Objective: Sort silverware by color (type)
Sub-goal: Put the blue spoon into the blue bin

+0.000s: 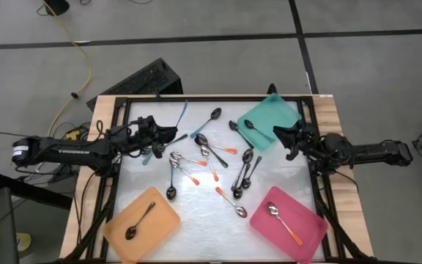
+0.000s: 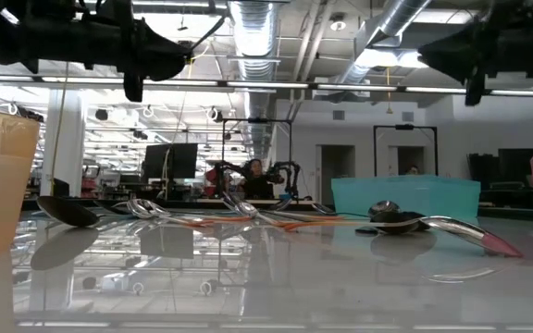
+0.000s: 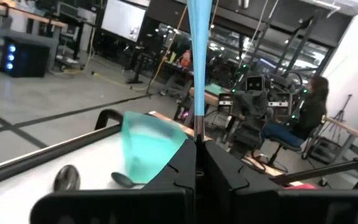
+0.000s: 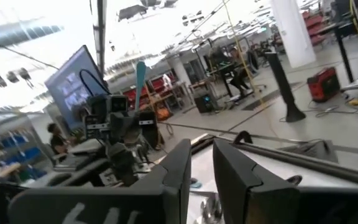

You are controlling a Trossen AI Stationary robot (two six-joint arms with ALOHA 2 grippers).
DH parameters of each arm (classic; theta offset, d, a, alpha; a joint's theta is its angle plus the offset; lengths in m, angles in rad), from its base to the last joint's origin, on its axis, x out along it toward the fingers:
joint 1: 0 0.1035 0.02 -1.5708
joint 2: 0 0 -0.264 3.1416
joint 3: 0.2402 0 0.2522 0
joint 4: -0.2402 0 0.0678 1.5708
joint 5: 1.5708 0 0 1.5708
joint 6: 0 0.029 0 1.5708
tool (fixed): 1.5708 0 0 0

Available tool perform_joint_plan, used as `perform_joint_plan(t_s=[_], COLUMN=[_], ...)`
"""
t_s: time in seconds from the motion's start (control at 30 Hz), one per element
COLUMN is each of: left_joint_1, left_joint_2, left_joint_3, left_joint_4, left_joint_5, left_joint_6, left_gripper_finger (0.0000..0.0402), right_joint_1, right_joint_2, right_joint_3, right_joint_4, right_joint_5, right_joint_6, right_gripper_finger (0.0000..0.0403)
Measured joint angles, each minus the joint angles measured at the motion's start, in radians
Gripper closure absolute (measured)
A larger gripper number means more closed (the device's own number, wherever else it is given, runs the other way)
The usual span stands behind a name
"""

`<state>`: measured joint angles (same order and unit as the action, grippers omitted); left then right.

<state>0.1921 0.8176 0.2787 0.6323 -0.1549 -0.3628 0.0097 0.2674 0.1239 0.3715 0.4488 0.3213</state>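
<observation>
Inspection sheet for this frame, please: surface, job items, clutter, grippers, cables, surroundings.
Surface: pale glossy table, dark frame around it.
Job's things: loose spoons heaped mid-table; one spoon each in orange tray and pink tray, one in teal tray.
Clutter: nothing seen.
Grippers: left gripper raised, jaws shut on teal-handled spoon; right gripper by the teal tray, nothing seen in it.
Cables: yellow cable on floor.
Surroundings: person seated beyond the table.

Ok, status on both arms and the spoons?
Left end effector shut on teal-handled spoon, lifted. Right end effector empty, fingers apart, by teal tray. Spoon pile still unsorted mid-table. Nothing blocking.
</observation>
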Motion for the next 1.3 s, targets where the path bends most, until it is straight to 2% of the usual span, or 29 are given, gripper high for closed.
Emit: perform_joint_plan(t_s=[0.13, 0.37, 0.5, 0.67, 0.87, 1.0, 1.1, 1.3], left_joint_1=[0.000, 0.000, 0.000, 0.000, -0.002, -0.012, -0.024, -0.044], left_joint_2=[0.064, 0.156, 0.188, 0.215, 0.219, 0.219, 0.219, 0.219], left_joint_3=[0.000, 0.000, 0.000, 0.000, 0.000, 0.000, 0.000, 0.000], left_joint_4=[0.082, 0.247, 0.336, 0.407, 0.431, 0.438, 0.438, 0.436], left_joint_5=[0.019, 0.043, 0.045, 0.066, 0.098, 0.097, 0.098, 0.096], left_joint_6=[0.000, -0.001, -0.001, 0.002, 0.002, 0.009, 0.017, 0.040], left_gripper_finger=[0.0401, 0.0401, 0.0401, 0.0401, 0.0401, 0.0401, 0.0401, 0.0401], right_joint_1=[-0.012, -0.013, -0.013, -0.018, -0.057, -0.072, -0.072, -0.078], right_joint_2=[0.160, 0.478, 0.657, 0.873, 1.137, 1.299, 1.393, 1.494], right_joint_3=[0.095, 0.278, 0.387, 0.500, 0.649, 0.783, 0.889, 1.050], right_joint_4=[0.036, 0.035, 0.038, 0.143, 0.334, 0.351, 0.352, 0.337], right_joint_5=[-0.002, -0.008, -0.010, -0.037, -0.233, -0.335, -0.394, -0.424], right_joint_6=[-0.074, -0.169, -0.193, -0.201, -0.153, -0.138, -0.143, -0.191], right_gripper_finger=[0.0287, 0.0194, 0.0161, 0.0154, 0.0154, 0.0154, 0.0154, 0.0154])
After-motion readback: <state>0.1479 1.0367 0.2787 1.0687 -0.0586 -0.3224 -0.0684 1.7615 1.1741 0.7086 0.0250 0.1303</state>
